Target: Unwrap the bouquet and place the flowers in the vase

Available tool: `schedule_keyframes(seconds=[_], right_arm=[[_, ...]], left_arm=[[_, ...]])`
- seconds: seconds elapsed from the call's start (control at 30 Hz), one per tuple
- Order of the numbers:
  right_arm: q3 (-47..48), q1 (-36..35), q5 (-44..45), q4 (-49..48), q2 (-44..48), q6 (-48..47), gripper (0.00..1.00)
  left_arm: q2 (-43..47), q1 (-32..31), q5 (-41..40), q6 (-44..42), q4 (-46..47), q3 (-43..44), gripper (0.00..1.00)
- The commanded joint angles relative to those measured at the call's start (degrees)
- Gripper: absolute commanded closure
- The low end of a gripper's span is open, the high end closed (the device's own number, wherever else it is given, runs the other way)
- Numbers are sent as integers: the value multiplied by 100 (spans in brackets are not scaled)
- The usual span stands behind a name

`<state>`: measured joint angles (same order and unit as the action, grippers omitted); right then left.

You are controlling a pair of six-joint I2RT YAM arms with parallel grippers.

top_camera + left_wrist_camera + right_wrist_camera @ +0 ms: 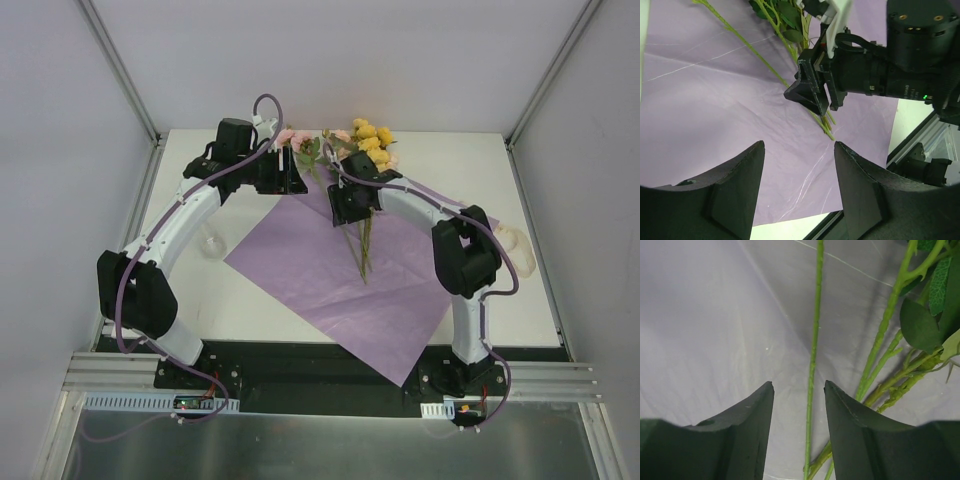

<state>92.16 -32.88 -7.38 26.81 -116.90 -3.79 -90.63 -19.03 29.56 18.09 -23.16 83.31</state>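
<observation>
**Right tool stood astride a single stem, with the vase off to the left**

The flowers (368,142) lay unwrapped on the flat purple paper (330,290), which was spread over the surface (480,170). Their yellow and pink heads were at the far edge and their stems pointed back toward the arm bases, so the long axis ran roughly far to near.

The right tool (798,385) hung low over those stems, just below the heads. Its jaws were partly open and set across the axis. One thin stem (812,365) ran straight through the gap, and as far as the wrist view showed it touched neither pad. The thicker, leafy stems lay just outside the right-hand finger. By my reading nothing was gripped, and a squeeze from there would take that one stem alone.

The left tool (799,145) was about as far open and held nothing. It hovered over bare paper beside the pink blooms, looking across at the right tool.

The vase (212,241) stood on the surface just off the paper's left corner. It was close beside the left arm and well apart from the right tool. The stem therefore lay under the right tool, while its goal sat on the left arm's side. I judged that any carry would have to go leftward, and that the stem would need tipping from flat to upright, cut end down, to meet the narrow neck.
</observation>
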Motion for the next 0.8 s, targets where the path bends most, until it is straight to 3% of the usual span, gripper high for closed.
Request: schedule_keyframes(seconds=[0.0,0.37,0.47,0.53,0.67,0.77], right_arm=[[206,-16,526,70,-183,-333,53],[249,-25,87,-237,-544,-210,71],[285,-25,44,-229,-483,-271,83],[302,-25,0,-237,-439,-306,99],[84,-16,-482,-324,130,-246,99],[-627,-16,-869,-869,763,-9,99]], left_arm=[[37,31,207,19,171,-8,43],[80,31,278,46,224,-34,43],[142,31,331,55,224,-16,43],[229,31,366,37,224,1,43],[440,31,593,37,233,54,43],[643,31,726,-50,294,80,43]])
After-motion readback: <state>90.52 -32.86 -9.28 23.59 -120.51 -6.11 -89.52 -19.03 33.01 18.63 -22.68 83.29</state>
